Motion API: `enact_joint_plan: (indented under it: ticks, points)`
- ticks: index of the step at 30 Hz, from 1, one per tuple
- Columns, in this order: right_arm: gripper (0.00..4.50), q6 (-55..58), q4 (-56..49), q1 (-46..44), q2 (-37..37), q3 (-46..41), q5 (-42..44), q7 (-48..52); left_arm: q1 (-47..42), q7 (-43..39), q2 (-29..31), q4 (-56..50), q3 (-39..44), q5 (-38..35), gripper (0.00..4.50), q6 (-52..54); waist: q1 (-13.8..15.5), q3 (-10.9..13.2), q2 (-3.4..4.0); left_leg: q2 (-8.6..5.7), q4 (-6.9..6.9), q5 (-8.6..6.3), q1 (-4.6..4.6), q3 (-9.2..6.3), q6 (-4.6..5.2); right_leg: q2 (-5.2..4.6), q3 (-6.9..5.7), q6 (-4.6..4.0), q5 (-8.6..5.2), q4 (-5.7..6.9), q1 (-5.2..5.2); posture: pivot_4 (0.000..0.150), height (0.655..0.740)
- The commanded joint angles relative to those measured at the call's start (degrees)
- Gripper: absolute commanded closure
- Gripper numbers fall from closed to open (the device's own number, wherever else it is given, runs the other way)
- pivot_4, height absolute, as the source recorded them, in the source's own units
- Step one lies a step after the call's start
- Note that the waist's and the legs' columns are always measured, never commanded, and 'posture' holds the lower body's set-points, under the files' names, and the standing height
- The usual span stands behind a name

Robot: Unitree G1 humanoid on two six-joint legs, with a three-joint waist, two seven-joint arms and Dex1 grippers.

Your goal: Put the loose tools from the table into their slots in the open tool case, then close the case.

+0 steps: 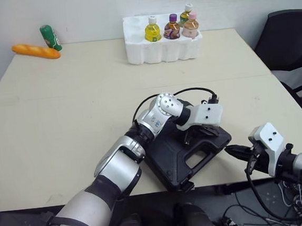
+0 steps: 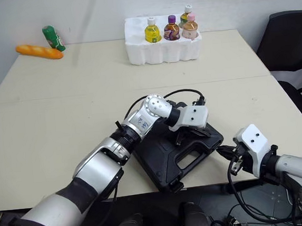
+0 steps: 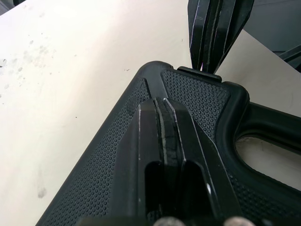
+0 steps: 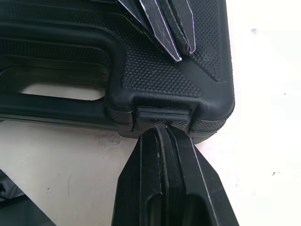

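A beige table (image 1: 62, 126) stands by a white wall, with a black chair (image 1: 287, 43) to the right and a foam tray (image 1: 135, 53) of bottles at the far edge. The shut tool case (image 1: 168, 159) lies at the near edge, partly hidden under the left gripper (image 3: 164, 103), whose fingers are pressed together on the lid. The right gripper (image 4: 162, 132), also pressed together, touches the latch (image 4: 164, 113).

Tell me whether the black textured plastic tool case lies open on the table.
No, the black textured plastic tool case lies shut, its lid down flat under the left gripper.
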Motion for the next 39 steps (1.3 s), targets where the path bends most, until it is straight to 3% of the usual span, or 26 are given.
enact_joint_plan:
  ticks: [1,5,10,12,16,19,25,29,39]
  points:
    - [4.50,-1.24,-4.01,-2.18,-0.79,0.27,1.52,-0.11,3.13,-0.68,-0.34,4.63,-4.07,5.67,4.44,1.68,-0.03,-0.01,0.00,0.00,0.00,0.00,0.00,0.01,0.00,0.00,0.01,0.00,0.00,0.00,0.00,0.150,0.7367]
    - [4.50,-0.55,-6.54,0.98,-2.50,-1.18,1.78,1.32,1.81,-4.37,1.36,2.38,0.21,0.94,4.44,4.04,0.07,-0.03,0.04,0.01,-0.01,-0.01,-0.01,0.00,-0.02,0.00,0.00,-0.02,0.00,0.00,-0.02,0.150,0.7367]
    - [4.50,2.47,-15.23,7.61,-3.45,-3.22,8.16,4.09,3.82,-24.90,9.53,-18.09,7.34,-14.75,4.44,19.28,-0.05,0.15,0.42,0.05,-0.09,0.04,-0.11,0.03,-0.18,0.13,-0.05,-0.16,-0.09,0.17,-0.24,0.150,0.7367]
    - [4.50,3.07,-18.51,9.57,-3.36,-0.98,10.37,4.00,6.57,-28.64,15.29,-29.10,5.02,-20.66,4.44,25.89,0.06,0.18,0.46,0.12,-0.08,0.37,-0.20,-0.01,-0.75,0.18,-0.04,-0.26,-0.15,0.27,-0.35,0.150,0.7367]
    - [4.50,2.51,-19.85,9.95,-2.37,8.85,8.79,1.36,12.59,-29.08,28.12,-47.63,-3.14,-29.42,4.44,31.95,0.12,0.17,0.49,0.13,-0.07,0.41,-0.11,-0.17,-0.83,0.14,-0.03,-0.29,-0.17,0.28,-0.19,0.150,0.7367]
    - [4.50,2.40,-18.75,8.58,-1.67,14.75,7.65,-0.23,15.56,-28.29,30.79,-52.46,-5.32,-27.49,4.44,32.69,0.64,0.16,0.51,0.01,-0.04,0.37,-0.10,-0.21,-0.75,0.03,-0.02,-0.29,-0.16,0.27,-0.13,0.150,0.7367]
    - [4.50,1.23,-16.33,6.26,-1.33,20.40,6.94,-0.21,17.39,-24.38,30.53,-50.92,-9.33,-19.91,4.44,28.94,1.57,0.16,0.50,-0.19,0.03,0.29,-0.24,-0.22,-0.56,0.10,-0.05,-0.24,-0.14,0.21,-0.18,0.150,0.7367]
    - [4.50,-0.14,-14.57,4.83,-0.15,21.70,7.35,-0.11,18.29,-24.01,31.42,-48.42,-12.54,-13.05,4.44,21.46,1.57,0.13,0.46,-0.18,0.03,0.27,-0.22,-0.23,-0.53,0.06,-0.06,-0.24,-0.14,0.17,-0.14,0.150,0.7367]
    - [4.50,0.41,-12.72,-0.38,3.12,20.39,7.89,-3.12,18.61,-22.94,31.38,-42.18,-14.97,-5.71,4.44,10.73,1.48,-0.24,0.55,-0.01,0.02,0.18,0.04,-0.29,-0.32,0.05,-0.08,-0.27,-0.14,0.20,0.08,0.150,0.7367]
